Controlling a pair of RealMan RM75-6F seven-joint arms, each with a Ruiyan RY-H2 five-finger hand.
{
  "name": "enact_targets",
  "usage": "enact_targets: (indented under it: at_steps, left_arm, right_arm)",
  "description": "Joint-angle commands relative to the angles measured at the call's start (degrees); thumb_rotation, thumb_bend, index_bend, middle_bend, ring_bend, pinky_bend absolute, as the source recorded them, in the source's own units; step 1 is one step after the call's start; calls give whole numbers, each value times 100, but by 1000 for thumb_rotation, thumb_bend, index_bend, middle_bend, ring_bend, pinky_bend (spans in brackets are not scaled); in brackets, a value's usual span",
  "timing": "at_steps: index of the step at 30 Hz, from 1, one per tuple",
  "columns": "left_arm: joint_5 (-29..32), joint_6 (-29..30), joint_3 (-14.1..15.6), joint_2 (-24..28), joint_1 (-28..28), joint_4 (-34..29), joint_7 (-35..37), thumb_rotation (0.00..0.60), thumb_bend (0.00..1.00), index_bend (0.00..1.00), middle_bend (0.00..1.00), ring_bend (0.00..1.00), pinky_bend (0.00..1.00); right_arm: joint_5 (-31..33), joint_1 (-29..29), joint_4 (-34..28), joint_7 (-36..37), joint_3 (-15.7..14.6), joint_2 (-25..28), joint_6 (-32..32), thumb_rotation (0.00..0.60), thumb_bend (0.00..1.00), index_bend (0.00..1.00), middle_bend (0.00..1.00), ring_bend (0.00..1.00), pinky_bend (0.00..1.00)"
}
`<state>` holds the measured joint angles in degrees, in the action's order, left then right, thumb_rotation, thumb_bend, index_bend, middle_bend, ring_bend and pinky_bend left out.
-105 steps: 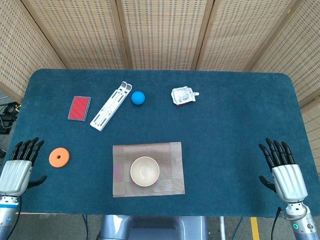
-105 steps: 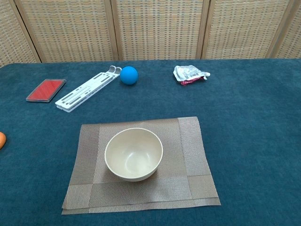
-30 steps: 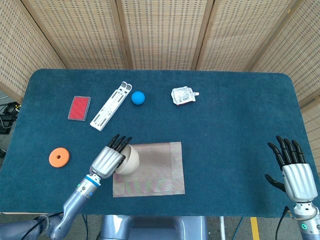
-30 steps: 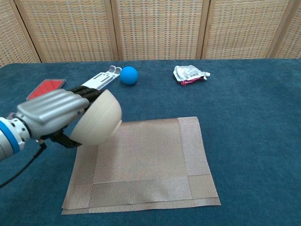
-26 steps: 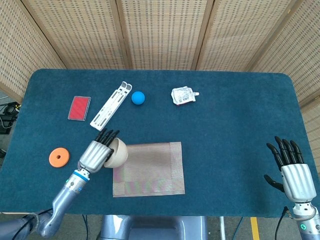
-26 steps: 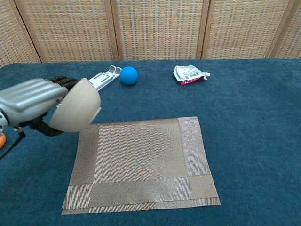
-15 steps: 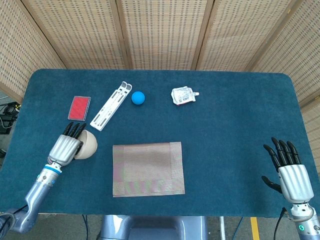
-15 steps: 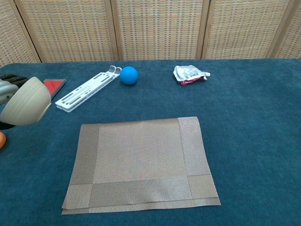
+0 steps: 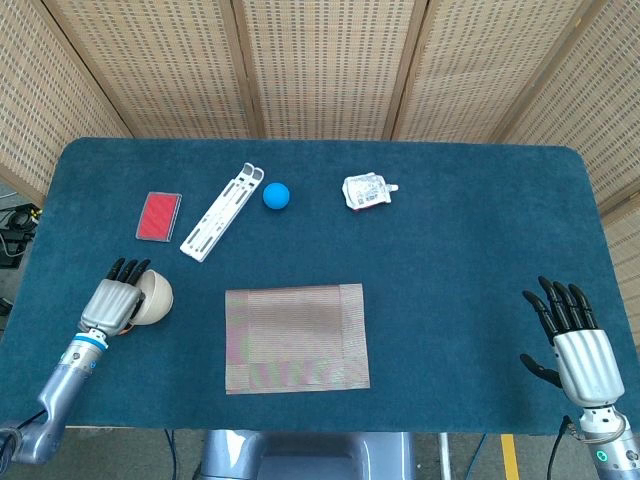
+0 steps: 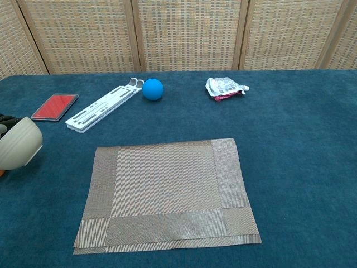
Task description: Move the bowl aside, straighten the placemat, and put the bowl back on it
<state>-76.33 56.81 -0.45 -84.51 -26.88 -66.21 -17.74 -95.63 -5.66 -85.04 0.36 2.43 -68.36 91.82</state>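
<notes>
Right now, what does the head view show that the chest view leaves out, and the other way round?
Head view only: the right hand, open and holding nothing, at the near right of the table, and most of the left hand with its arm. Chest view only: the pouch's red underside. Both: the bowl, tilted in the left hand's fingers left of the placemat, plus the blue ball, white rack and red card.

Both hands have ribbed silver-grey backs and black fingers [image 9: 557, 300]. The left hand [image 9: 106, 303], at the lower left of the frame, joins a grey forearm through a blue and white wrist ring. The right hand [image 9: 578, 362], at the lower right, ends in a grey wrist with a small green light.
</notes>
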Motion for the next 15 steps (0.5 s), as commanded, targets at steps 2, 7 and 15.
enact_targets:
  at_steps: [2,7,15]
  left_arm:
    - [90,-107,-5,21,-35,-102,-155,600,442,597,0,0,0]
    - [166,-83,-34,135,-23,-292,-261,600,317,375,0,0,0]
    - [115,171,-80,464,70,-748,-104,600,231,135,0,0,0]
  right_arm:
    - [12,3,0,26,8,8,8,600,17,167,0,0,0]
    - [11,4,3,22,4,6,6,600,18,167,0,0,0]
    - [31,7,-13,22,8,13,-3,600,18,163,0,0,0]
